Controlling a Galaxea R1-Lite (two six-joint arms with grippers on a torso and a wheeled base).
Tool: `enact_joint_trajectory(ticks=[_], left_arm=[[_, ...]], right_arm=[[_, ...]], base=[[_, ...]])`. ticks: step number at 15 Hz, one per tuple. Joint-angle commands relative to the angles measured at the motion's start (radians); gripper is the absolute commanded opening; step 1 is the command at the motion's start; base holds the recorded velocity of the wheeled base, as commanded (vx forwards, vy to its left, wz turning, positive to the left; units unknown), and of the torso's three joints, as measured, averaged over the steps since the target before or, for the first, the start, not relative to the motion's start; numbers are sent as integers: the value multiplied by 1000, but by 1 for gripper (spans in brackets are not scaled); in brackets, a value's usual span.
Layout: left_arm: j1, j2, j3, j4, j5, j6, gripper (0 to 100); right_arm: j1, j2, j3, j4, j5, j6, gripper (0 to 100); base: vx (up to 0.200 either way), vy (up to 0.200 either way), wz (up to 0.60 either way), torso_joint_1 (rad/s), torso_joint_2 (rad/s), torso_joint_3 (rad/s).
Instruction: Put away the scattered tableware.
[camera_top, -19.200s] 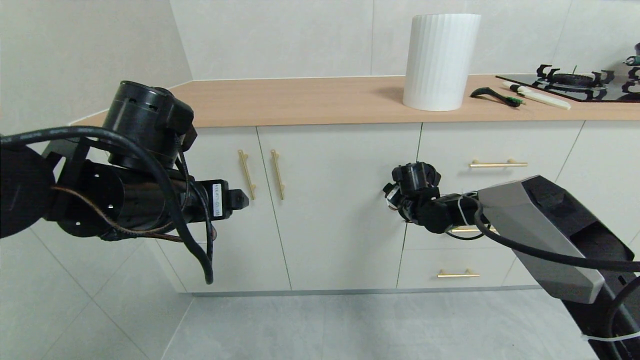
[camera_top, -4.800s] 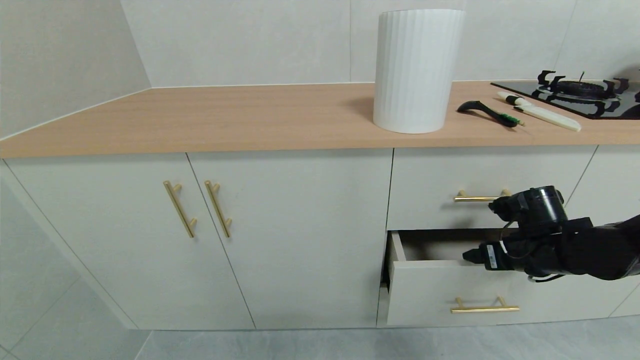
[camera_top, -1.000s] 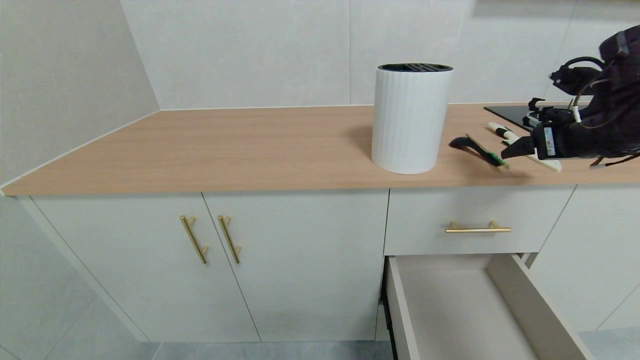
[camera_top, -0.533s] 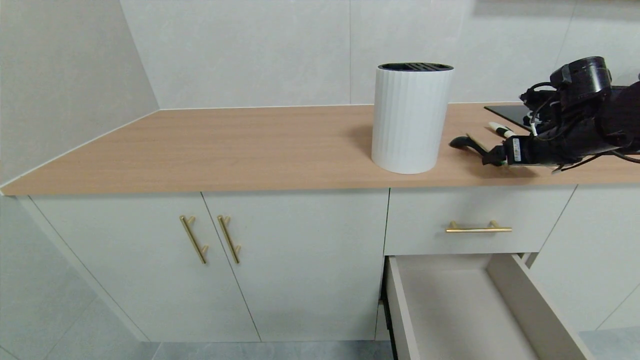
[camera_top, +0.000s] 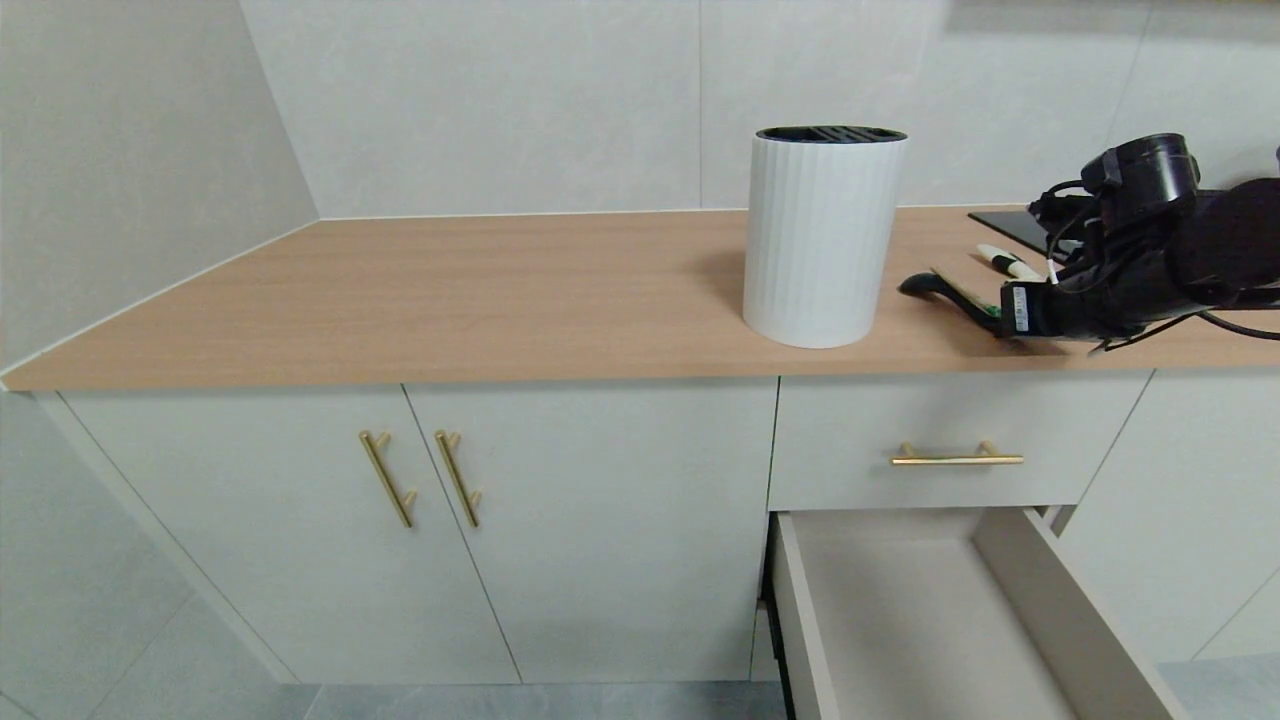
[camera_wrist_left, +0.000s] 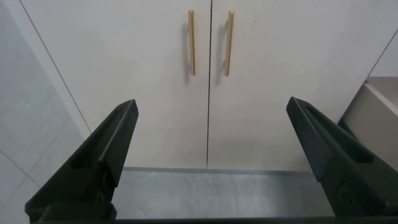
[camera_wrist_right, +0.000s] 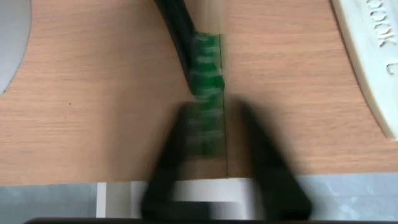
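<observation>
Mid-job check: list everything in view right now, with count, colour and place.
countertop: 1, wood-toned, along the tiled wall
ribbed holder: 1, white with a black slotted top, upright on the countertop
black utensil: 1, black with a green-handled item beside it, lying just right of the holder
white utensil: 1, white, lying behind the black one, partly hidden by the arm
cooktop: 1, black, far right of the countertop
cabinet doors: 2, off-white, under the countertop
bar handles: 3, gold, two on the doors, one on the closed drawer
closed drawer: 1, off-white, below the utensils
open drawer: 1, off-white, pulled out beneath it
left gripper: open, facing the cabinet doors
right gripper: closing, astride the green handle
</observation>
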Motion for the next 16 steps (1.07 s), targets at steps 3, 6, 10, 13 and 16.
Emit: enact_joint_trajectory(ticks=[3,6,10,13,16], left_arm=[[0,0,0,0,1,0,100],[0,0,0,0,1,0,100],[0,0,0,0,1,0,100],[0,0,0,0,1,0,100],[0,0,0,0,1,0,100]], right_arm=[[1,-19,5,3,0,0,0],[1,-34,10,3,-4,0,0],[4,-186,82,1,-3,35,0],[16,-387,188,1,2,33,0],[62,-568,330,8,5,30,0]], base=[[0,0,0,0,0,0],[0,0,0,0,0,0],[0,0,0,0,0,0],[0,0,0,0,0,0],[0,0,0,0,0,0]])
